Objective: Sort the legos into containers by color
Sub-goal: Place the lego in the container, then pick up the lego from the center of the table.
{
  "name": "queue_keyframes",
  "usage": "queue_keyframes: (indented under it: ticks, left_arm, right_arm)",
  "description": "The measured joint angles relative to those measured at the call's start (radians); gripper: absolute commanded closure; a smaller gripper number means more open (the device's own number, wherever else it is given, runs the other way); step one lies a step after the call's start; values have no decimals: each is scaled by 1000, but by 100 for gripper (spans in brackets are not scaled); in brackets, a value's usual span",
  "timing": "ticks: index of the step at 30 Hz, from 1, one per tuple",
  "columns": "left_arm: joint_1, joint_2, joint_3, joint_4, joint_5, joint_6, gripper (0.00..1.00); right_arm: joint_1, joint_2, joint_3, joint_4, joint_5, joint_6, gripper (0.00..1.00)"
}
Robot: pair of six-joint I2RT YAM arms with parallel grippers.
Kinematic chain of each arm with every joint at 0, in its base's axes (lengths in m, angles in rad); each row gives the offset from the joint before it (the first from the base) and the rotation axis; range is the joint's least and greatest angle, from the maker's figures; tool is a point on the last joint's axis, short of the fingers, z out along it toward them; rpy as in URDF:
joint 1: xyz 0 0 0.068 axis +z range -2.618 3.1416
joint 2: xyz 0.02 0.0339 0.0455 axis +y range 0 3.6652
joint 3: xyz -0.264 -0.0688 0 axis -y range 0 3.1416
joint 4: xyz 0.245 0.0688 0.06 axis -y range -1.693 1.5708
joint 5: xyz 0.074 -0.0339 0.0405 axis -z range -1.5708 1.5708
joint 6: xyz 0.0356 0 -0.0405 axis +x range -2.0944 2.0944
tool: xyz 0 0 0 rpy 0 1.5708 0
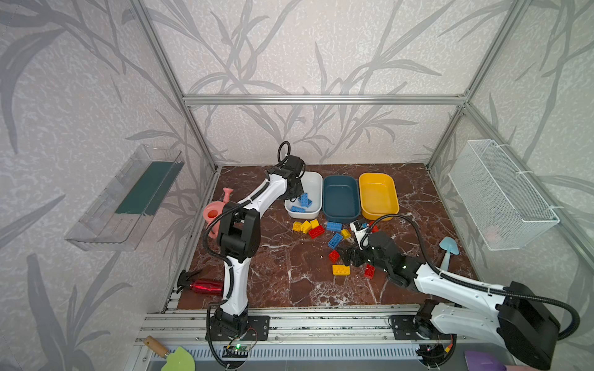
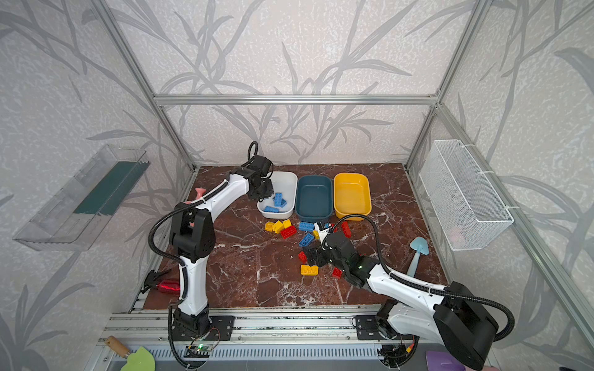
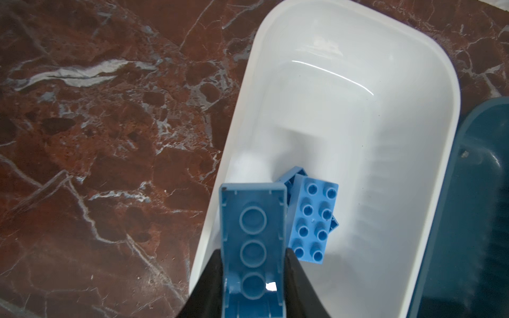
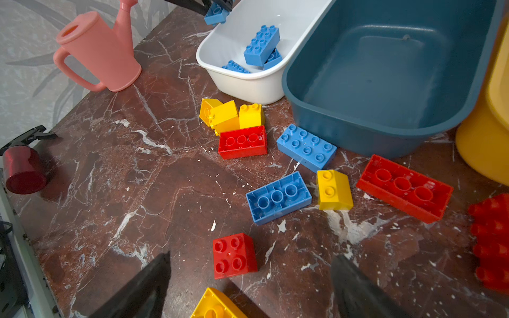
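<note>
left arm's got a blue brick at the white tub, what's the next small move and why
Probably shift the left gripper slightly toward the middle of the white tub before letting go. It is shut on a blue brick, and the left wrist view shows that brick just inside the tub's rim, so a drop here might clip the edge. Other blue bricks already lie inside.

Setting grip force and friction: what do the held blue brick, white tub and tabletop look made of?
Held blue brick: likely hard moulded plastic, satin; thin walls and crisp tubes on its hollow underside.
White tub: likely smooth glossy plastic; curved light streak on its inner wall.
Tabletop: red-brown marble look, white veins, scuffed; real stone or printed laminate, cannot tell.
</note>
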Motion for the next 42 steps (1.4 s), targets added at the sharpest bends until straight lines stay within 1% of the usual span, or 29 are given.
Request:
queue_keyframes:
  ticks: [4,6,12,14,17,20,24,30,33,35,37,42]
  left_arm:
    - [-3,46,59,-19,12,4,67]
    - [-4,56,77,-30,15,6,64]
    - [-6,64,109,-46,23,23,42]
    - [-6,63,112,-48,28,28,38]
    - [-8,54,112,-56,32,30,34]
    - [-18,8,81,-60,34,31,32]
    - [-45,-163,-53,-50,32,30,29]
    - [-92,-525,-299,-4,34,27,27]
    - [-94,-700,-440,12,38,26,27]
    - [-91,-803,-531,19,37,27,27]
    - [-89,-903,-623,20,37,27,27]
    - [-89,-1110,-806,18,24,28,27]
  right_arm:
    - [0,7,0,-1,2,0,8]
    - [0,6,0,-1,3,0,9]
    - [0,6,2,-16,16,-6,8]
    - [0,6,6,-33,20,-11,8]
    - [0,16,32,-72,24,-16,8]
    - [0,49,92,-125,32,-19,9]
    - [5,118,201,-205,60,-17,10]
    - [19,243,340,-284,103,-4,10]
    - [20,311,390,-317,117,-4,10]
    - [21,360,426,-342,130,3,7]
    - [22,413,464,-361,151,27,5]
    - [32,514,531,-385,236,125,5]
